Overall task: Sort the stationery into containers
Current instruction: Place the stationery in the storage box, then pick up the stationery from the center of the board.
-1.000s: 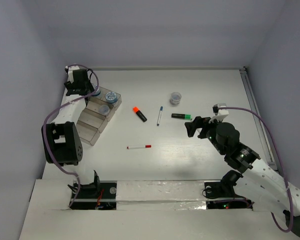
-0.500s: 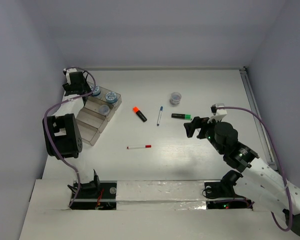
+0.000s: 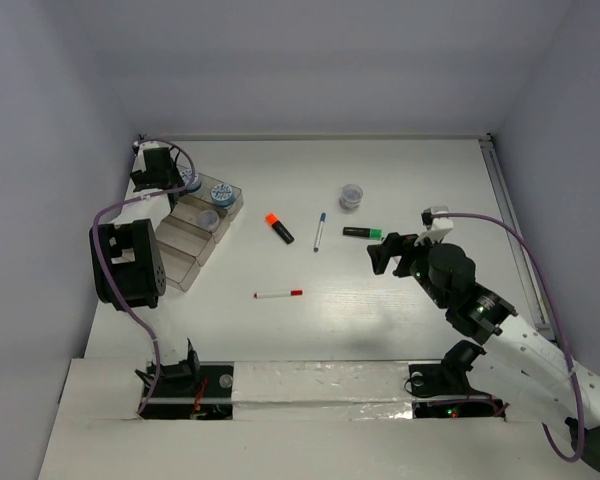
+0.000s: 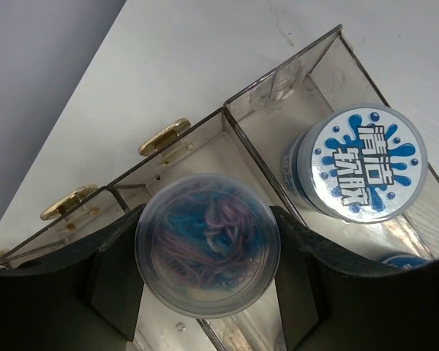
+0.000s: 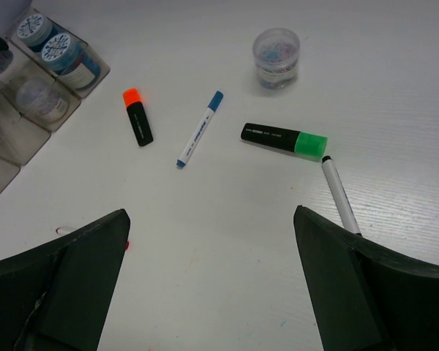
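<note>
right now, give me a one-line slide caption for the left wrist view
Left gripper shut on a clear jar of coloured bands over the organiser tray, beside a blue-topped jar already inside.

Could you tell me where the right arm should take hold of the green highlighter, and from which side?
Grip the green highlighter across its black barrel, coming down from above. It lies flat on the table with both long sides free, and staying on the barrel should keep the right gripper clear of the white pen whose black end sits close to the green cap.
</note>
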